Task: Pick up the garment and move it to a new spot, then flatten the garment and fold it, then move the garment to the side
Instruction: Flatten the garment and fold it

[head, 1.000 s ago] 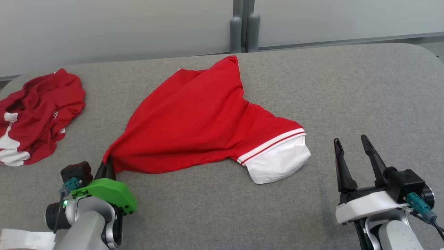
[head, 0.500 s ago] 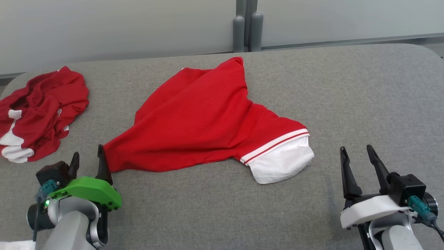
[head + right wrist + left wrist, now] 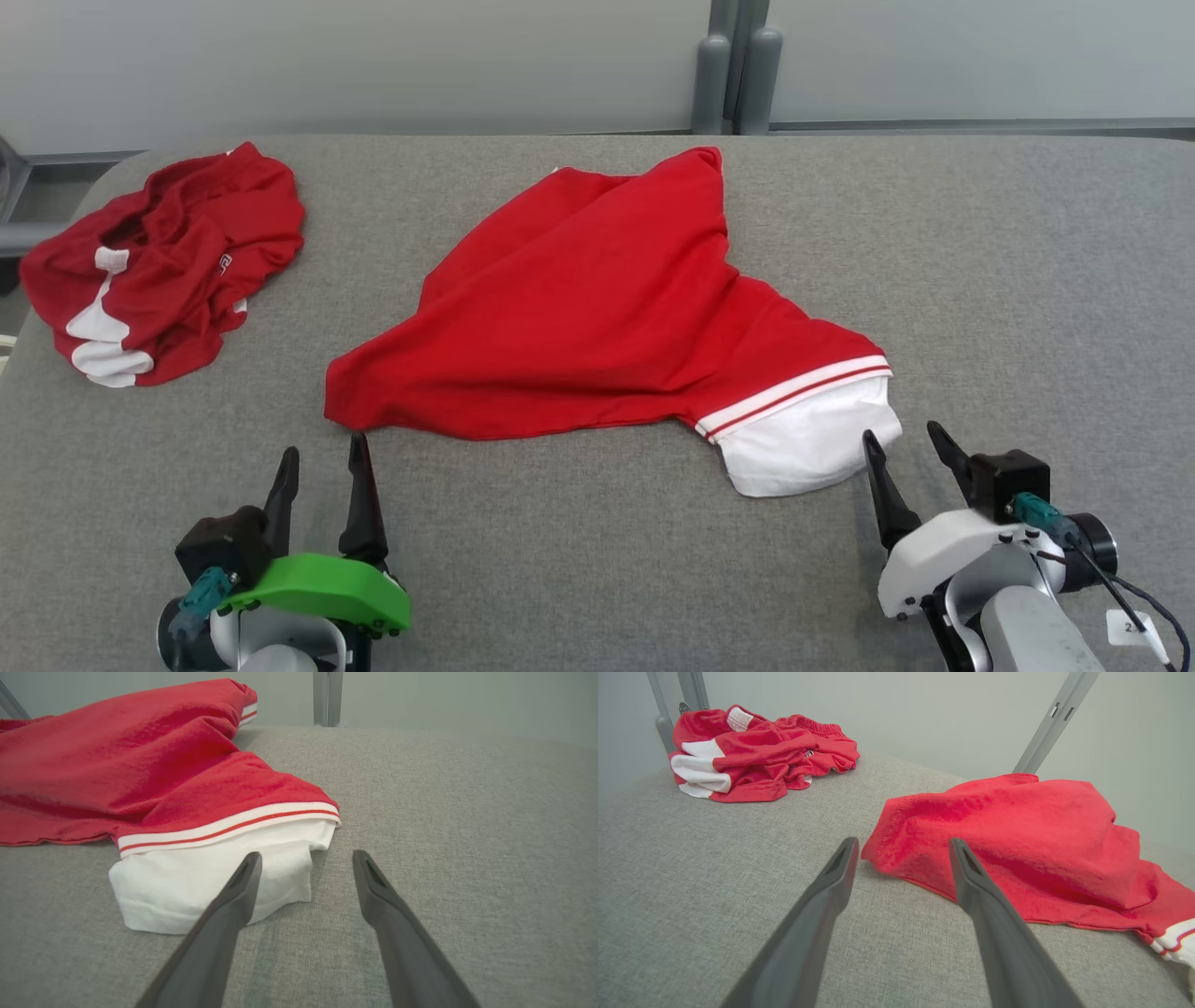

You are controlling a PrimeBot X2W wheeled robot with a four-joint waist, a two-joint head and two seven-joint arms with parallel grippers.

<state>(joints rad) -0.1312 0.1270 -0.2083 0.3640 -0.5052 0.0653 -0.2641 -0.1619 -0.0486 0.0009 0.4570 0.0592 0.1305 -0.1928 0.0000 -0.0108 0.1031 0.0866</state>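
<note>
Red garment (image 3: 597,308) lies rumpled mid-way across the grey table (image 3: 1027,280); our left gripper (image 3: 324,445) stands spread, empty, beside its near corner, our right gripper (image 3: 902,430) spread beside its white sleeve (image 3: 794,453).

wide-apart fingers (image 3: 830,896) near a corner of the red garment (image 3: 1017,826)

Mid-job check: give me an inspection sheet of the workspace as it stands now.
Surface: grey fabric-covered table, rounded corners.
Job's things: red shirt with white striped-cuff sleeve, loose mid-table, wrinkled, unfolded.
Clutter: crumpled red-and-white garment, far left.
Grippers: left gripper open, empty, just short of the shirt's near corner; right gripper open, empty, beside the white sleeve.
Cables: teal-plugged cables at both wrists, off the cloth.
Surroundings: pale wall panels, grey posts behind the table.
</note>
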